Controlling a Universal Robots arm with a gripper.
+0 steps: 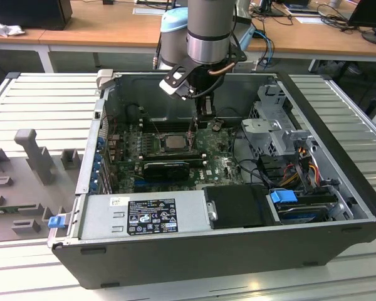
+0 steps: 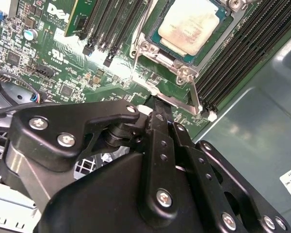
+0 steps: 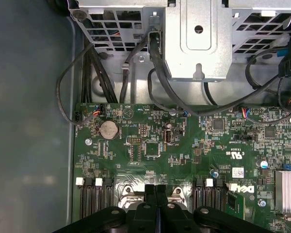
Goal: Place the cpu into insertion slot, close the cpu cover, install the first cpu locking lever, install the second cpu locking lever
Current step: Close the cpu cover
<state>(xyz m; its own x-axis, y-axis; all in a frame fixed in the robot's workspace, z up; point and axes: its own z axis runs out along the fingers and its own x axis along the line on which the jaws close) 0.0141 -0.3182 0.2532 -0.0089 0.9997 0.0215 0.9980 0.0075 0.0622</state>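
The cpu, a pale silver square, lies in the insertion slot on the green board. The cpu cover stands open at the slot's edge as a raised metal frame. A thin locking lever slants out from the slot's corner, and a second lever runs along the slot's other side. My gripper is shut, fingers pressed together, with its tips right beside the raised cpu cover at the slot's edge. In the exterior view the gripper hangs just to the right of the slot. In the first wrist view the gripper sits between the slot's two hinge brackets.
Black memory slots flank the slot on both sides. A metal drive cage with black cables stands beyond the board. The case wall is close by. A power supply fills the front of the case.
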